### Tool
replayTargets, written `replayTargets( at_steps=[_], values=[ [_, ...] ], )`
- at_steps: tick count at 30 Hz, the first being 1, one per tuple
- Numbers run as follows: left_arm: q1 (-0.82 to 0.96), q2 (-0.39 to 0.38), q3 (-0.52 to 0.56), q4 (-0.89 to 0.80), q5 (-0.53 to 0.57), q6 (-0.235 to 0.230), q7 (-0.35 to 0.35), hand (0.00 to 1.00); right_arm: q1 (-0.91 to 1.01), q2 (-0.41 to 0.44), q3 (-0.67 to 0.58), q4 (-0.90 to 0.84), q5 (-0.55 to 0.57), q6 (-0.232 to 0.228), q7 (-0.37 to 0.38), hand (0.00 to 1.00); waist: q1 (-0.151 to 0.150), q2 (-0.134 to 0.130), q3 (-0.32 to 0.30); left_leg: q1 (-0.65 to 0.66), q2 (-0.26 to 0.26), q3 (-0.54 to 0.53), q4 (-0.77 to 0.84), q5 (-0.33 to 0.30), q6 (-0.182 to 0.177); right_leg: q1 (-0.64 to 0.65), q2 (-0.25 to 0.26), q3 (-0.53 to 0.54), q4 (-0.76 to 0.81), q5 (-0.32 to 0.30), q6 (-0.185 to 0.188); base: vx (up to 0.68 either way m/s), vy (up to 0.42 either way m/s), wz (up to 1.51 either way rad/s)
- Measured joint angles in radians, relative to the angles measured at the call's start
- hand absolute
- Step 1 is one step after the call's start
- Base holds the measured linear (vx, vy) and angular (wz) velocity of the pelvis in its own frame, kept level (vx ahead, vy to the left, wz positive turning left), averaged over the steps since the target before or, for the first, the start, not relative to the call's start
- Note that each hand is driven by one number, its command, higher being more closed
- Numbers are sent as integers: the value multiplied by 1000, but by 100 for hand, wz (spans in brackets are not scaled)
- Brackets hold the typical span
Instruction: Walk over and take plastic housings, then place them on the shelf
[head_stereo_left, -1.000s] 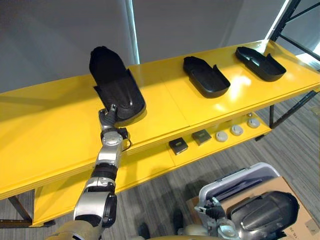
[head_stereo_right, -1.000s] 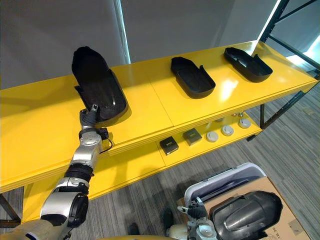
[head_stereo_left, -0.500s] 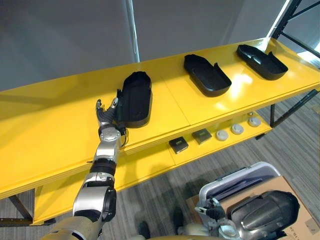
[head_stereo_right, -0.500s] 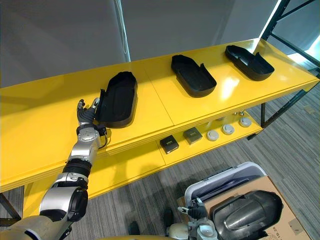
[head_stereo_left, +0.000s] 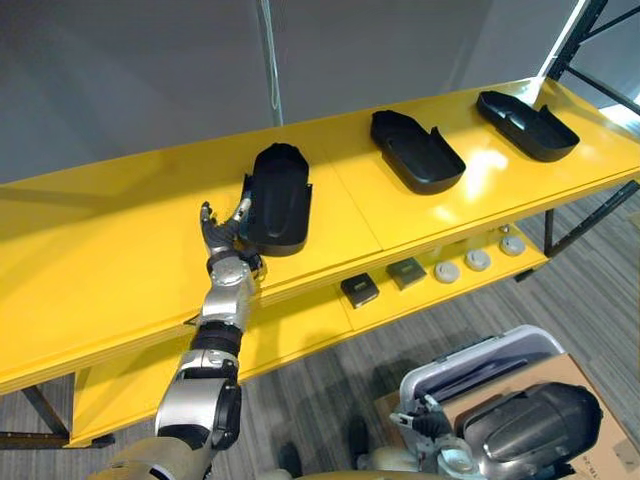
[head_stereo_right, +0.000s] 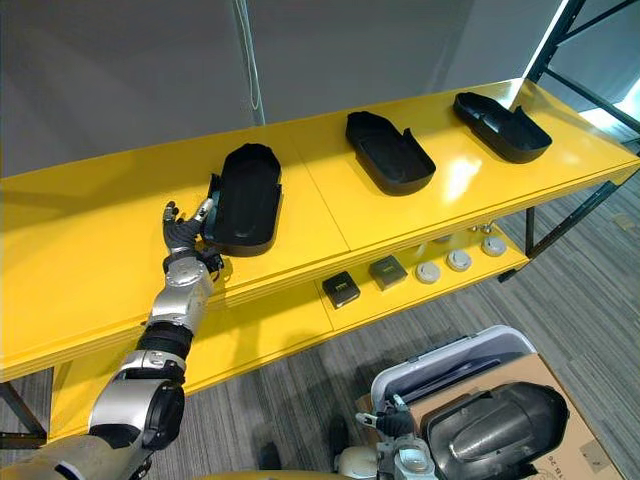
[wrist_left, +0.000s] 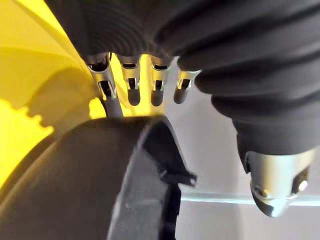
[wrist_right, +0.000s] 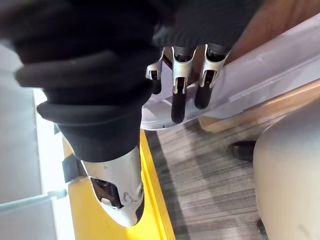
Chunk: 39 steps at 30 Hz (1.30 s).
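Note:
A black plastic housing (head_stereo_left: 278, 197) lies flat, hollow side up, on the yellow shelf top (head_stereo_left: 110, 250). My left hand (head_stereo_left: 222, 228) is open, its fingers spread just off the housing's left rim. In the left wrist view its straight fingers (wrist_left: 131, 82) reach past the housing's wall (wrist_left: 85, 175) and hold nothing. Two more black housings (head_stereo_left: 415, 150) (head_stereo_left: 526, 110) lie further right on the same shelf top. My right hand (head_stereo_left: 418, 424) hangs low at the bottom of the view with relaxed fingers (wrist_right: 178, 75), empty.
The lower shelf board (head_stereo_left: 300, 330) carries two small dark boxes (head_stereo_left: 358, 290) (head_stereo_left: 404, 272) and round white discs (head_stereo_left: 447, 271). A grey bin (head_stereo_left: 480, 360) on a cardboard box stands on the floor at lower right, with a dark housing (head_stereo_left: 530, 425) by it. Black rack uprights (head_stereo_left: 590, 40) stand far right.
The housing, held up on end a second ago, has come down flat on the shelf top. My left hand has let go of it and opened beside it.

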Motion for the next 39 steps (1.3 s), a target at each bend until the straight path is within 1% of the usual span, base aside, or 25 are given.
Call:
replayTargets(
  at_steps=[2,4,13,16,18,19,21,25,27,30,32,33,35,39],
  values=[
    [22,-15,-33,-32,22,-10,-20,0,-2,0,0,1,0,1,-1,0,1,0,0,-1,0,-4,0,0,0,0,0,-4,0,-1,1,0,0,5],
    [40,-28,-57,-56,45,-10,-21,0,-7,1,0,1,-1,2,-1,0,0,0,0,-1,0,-4,-1,0,0,1,-1,-4,0,-1,1,0,0,0],
    [134,-59,-103,-169,104,-10,-39,0,-8,2,0,2,-1,3,-4,0,0,1,-1,0,0,-5,0,0,0,2,-1,-9,0,-1,1,0,0,0],
    [182,-74,-107,-232,116,-9,-38,0,-8,3,0,2,-1,3,-4,0,0,2,-2,0,0,-7,0,0,0,3,-1,-16,0,-1,1,0,0,0],
    [236,-79,-133,-312,116,-10,-39,0,-7,3,-1,2,-1,3,-5,0,2,2,-2,0,0,-8,0,0,0,4,-1,-18,1,-1,1,0,0,0],
    [244,-79,-140,-326,116,-11,-41,0,-6,3,-2,2,-1,3,-5,0,2,2,-2,0,0,-8,0,0,0,4,-1,-19,1,-1,1,0,0,0],
    [280,-79,-170,-381,116,-24,-57,0,-7,3,-3,4,-1,3,-6,0,4,3,-2,4,0,-10,0,0,0,9,-1,-20,0,-1,1,0,0,0],
    [324,-80,-194,-438,125,-46,-97,0,-5,2,-8,7,-1,3,-6,0,8,8,-6,6,0,-13,0,0,0,12,-2,-20,0,-1,2,-33,18,3],
    [349,-81,-214,-473,158,-49,-106,0,0,0,-10,9,-1,2,-6,0,22,15,-12,6,0,-13,0,0,0,12,-2,-21,0,-3,4,0,0,0],
    [393,-90,-239,-540,238,-55,-104,0,5,-6,-10,10,-1,2,-6,0,25,24,-17,5,0,-18,-1,0,0,14,-3,-25,0,-11,16,-19,12,6],
    [422,-90,-251,-571,333,-58,-103,0,5,-6,-9,10,-1,-2,-8,0,25,24,-18,4,0,-20,-1,0,-1,14,-3,-27,0,-12,17,0,0,0],
    [433,-90,-256,-580,360,-59,-102,100,5,-6,-9,10,-1,-4,-9,0,26,24,-18,4,0,-20,-1,-1,-1,14,-3,-27,0,-12,17,0,0,0],
    [453,-90,-262,-591,403,-63,-104,100,6,-6,-9,10,-1,-5,-9,0,26,23,-19,4,0,-20,-1,-1,-2,13,-4,-27,0,-12,18,0,0,0],
    [483,-86,-296,-591,448,-67,-112,100,10,-5,-6,10,-1,-6,-9,0,26,17,-22,0,0,-19,0,-4,-5,10,-4,-26,0,-13,18,0,0,0]
  ],
)
